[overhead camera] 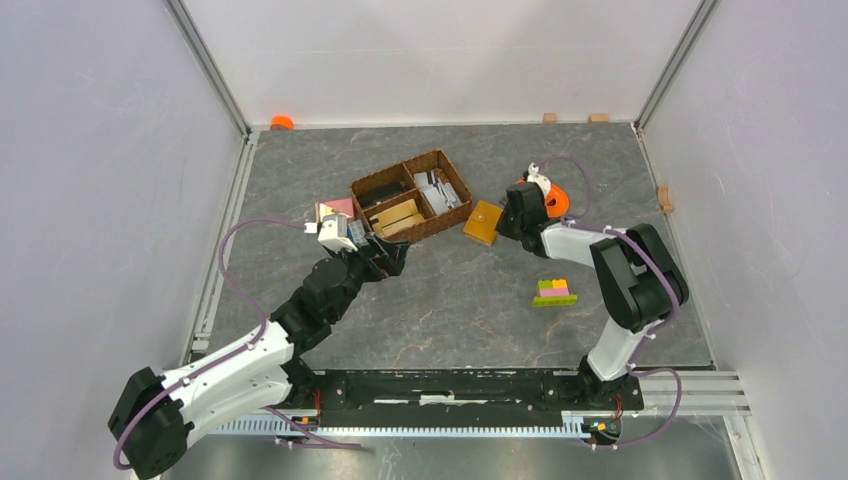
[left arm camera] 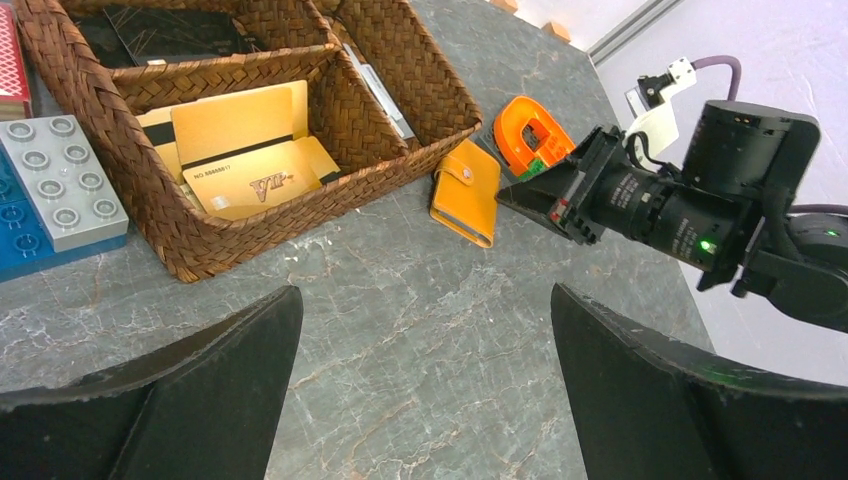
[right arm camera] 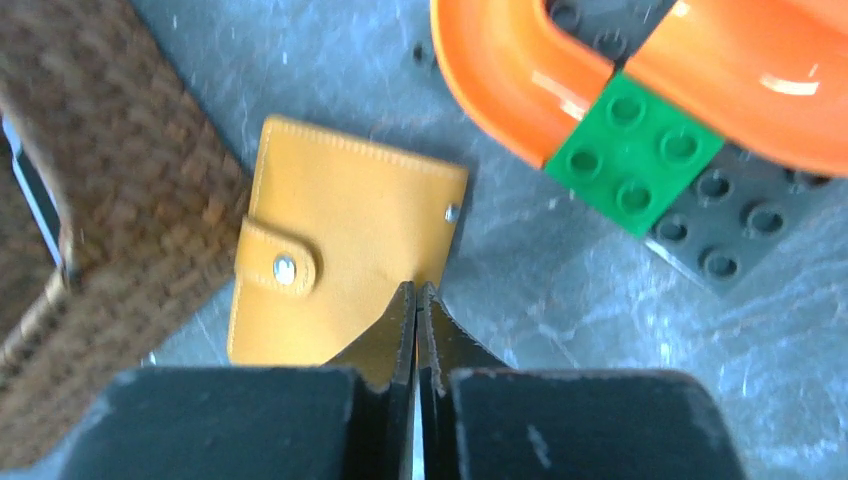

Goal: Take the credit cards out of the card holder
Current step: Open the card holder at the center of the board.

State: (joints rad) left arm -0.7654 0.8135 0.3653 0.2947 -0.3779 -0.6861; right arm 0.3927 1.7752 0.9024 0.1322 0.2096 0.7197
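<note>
The card holder (overhead camera: 483,222) is a flat mustard-orange wallet, closed with its snap tab fastened, lying on the table beside the wicker basket's right corner. It also shows in the left wrist view (left arm camera: 466,190) and the right wrist view (right arm camera: 340,250). My right gripper (overhead camera: 506,224) is shut with nothing between its jaws; its tips (right arm camera: 415,292) sit over the card holder's near right edge. My left gripper (overhead camera: 395,256) is open and empty (left arm camera: 425,292), above bare table in front of the basket. No cards show in the card holder.
The brown wicker basket (overhead camera: 440,157) holds gold cards (left arm camera: 240,150) in its front compartment. An orange plastic ring (right arm camera: 600,60) with a green brick (right arm camera: 632,150) lies right of the card holder. Grey and blue bricks (left arm camera: 60,180) sit left of the basket. Stacked bricks (overhead camera: 553,291) lie front right.
</note>
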